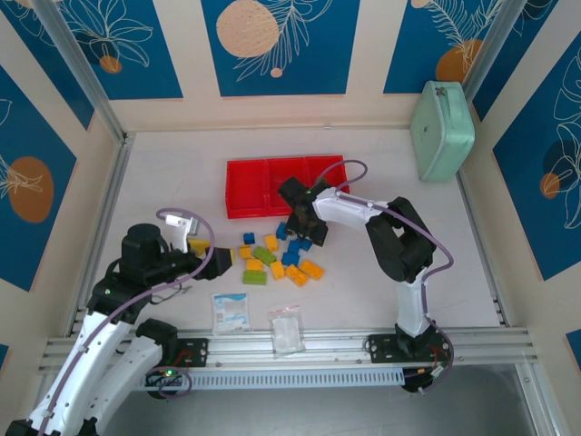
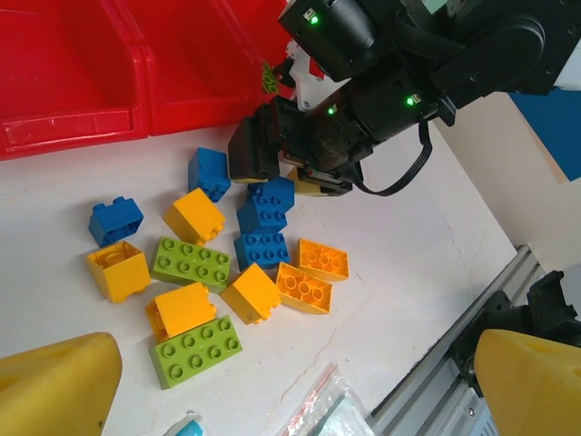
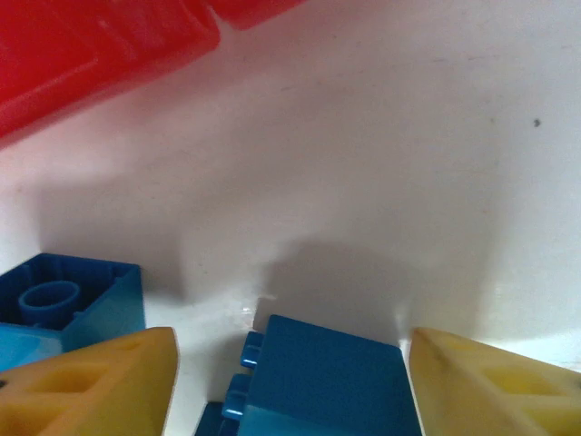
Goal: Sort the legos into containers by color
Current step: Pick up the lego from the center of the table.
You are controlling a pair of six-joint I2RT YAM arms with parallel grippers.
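Your low red plastic three-compartment tray holds a lime brick, yellow, blue and lime plastic bricks lie beside it, right fingers spread astride one blue brick, left fingers spread wide.

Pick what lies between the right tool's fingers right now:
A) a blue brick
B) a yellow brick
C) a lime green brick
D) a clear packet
A: in the right wrist view a blue brick lies on the table between the right tool's two yellow fingers, with a gap showing on one side of it.
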